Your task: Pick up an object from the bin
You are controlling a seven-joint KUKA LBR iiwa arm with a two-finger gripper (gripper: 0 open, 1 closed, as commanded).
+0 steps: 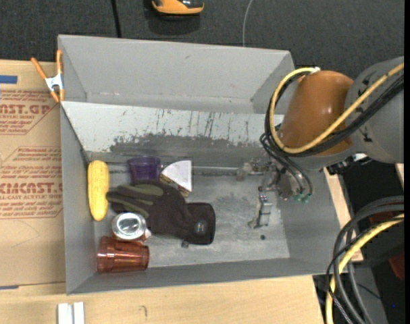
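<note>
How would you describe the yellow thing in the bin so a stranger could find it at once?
Start at the grey bin and go to its wall on the view's left. Lying lengthwise along that wall, beside the dark glove, is a yellow corn cob. It alone is bright yellow and long; the red-brown cup is stubby.

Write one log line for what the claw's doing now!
claw: over bare bin floor, right side | holding: nothing seen | nearest: dark glove

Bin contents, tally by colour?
Yellow: 1, corn cob
Purple: 1, pot
White: 1, wedge
Dark: 1, glove
Silver: 1, can
Red-brown: 1, tumbler
Total: 6
</note>
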